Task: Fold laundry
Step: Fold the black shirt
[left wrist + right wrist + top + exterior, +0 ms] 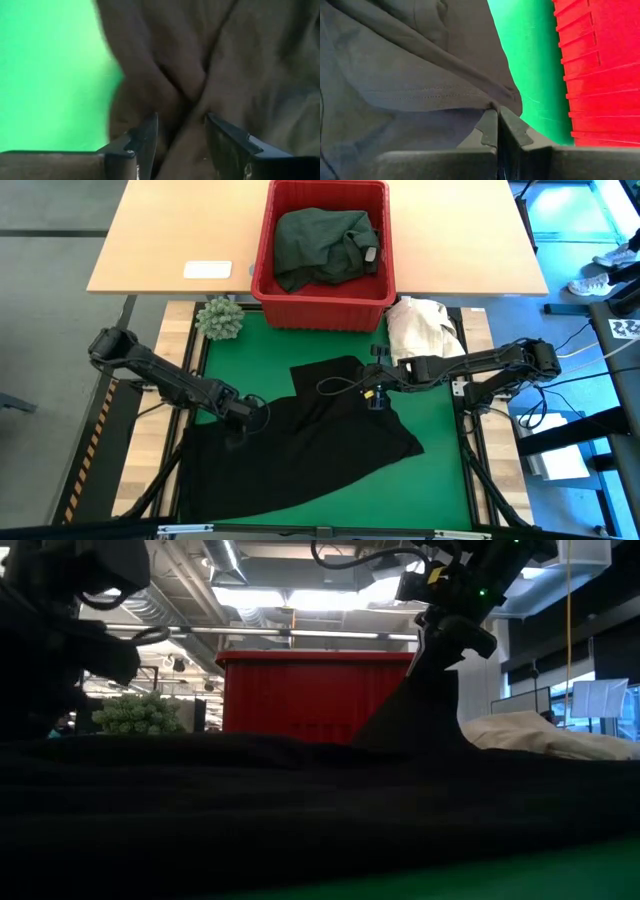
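place: robotics lab | signs: exposed ceiling ducts (160,610) (strip lights too), green mat (440,480)

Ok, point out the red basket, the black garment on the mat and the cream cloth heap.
red basket (322,308): high view, front wall.
black garment (300,445): high view, flat middle.
cream cloth heap (420,325): high view, centre of heap.

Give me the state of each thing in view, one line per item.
Black garment: spread on the green mat, one part lifted.
Left gripper: open, fingers either side of a cloth fold.
Right gripper: shut on the black garment, holding it raised.
Red basket: upright, dark green garment bunched inside.
Cream-white cloth: heaped beside the basket.
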You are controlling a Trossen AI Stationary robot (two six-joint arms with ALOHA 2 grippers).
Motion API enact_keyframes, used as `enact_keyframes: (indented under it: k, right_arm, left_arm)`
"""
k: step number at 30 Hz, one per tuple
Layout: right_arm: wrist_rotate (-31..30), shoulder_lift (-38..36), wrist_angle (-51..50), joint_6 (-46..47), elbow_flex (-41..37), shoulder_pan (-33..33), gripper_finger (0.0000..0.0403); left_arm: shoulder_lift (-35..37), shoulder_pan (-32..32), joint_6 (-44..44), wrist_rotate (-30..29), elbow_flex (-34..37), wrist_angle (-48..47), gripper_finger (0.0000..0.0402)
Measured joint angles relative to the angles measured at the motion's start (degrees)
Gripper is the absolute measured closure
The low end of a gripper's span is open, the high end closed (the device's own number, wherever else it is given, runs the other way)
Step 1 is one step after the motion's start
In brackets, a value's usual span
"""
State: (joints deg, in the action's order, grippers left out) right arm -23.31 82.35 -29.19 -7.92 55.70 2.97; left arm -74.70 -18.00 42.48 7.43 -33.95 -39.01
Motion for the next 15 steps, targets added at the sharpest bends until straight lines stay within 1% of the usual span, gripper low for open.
enact_keyframes:
  k: [3,6,8,9,12,13,15]
  right_arm:
    - [0.00,0.00,-0.05,0.00,0.00,-0.01,0.0403]
    - [0.00,0.00,-0.07,-0.02,0.00,-0.01,0.0403]
    - [-0.01,0.00,-0.07,-0.04,0.00,-0.01,0.0403]
    - [-0.05,0.00,-0.07,-0.04,0.00,-0.01,0.0403]
    - [-1.17,0.00,-0.07,-0.16,0.00,-0.01,0.0403]
    - [-1.97,0.00,-0.11,-0.36,0.00,-0.01,0.0403]
    - [-3.63,-0.02,-0.12,-1.03,0.00,-0.01,0.0403]
  left_arm:
    - [0.00,0.15,0.33,2.74,1.57,3.16,0.0243]
    - [0.00,-0.11,0.48,2.85,1.89,3.31,0.0257]
    - [0.00,-0.31,0.38,2.68,1.94,3.36,0.0284]
    - [0.00,-0.41,0.12,2.82,1.94,3.57,0.0303]
    - [0.00,-1.01,-0.63,4.10,1.94,4.44,0.0378]
    - [0.00,-1.33,-0.59,4.17,1.94,4.43,0.0389]
    - [0.00,-2.62,-0.54,3.97,1.19,3.41,0.0397]
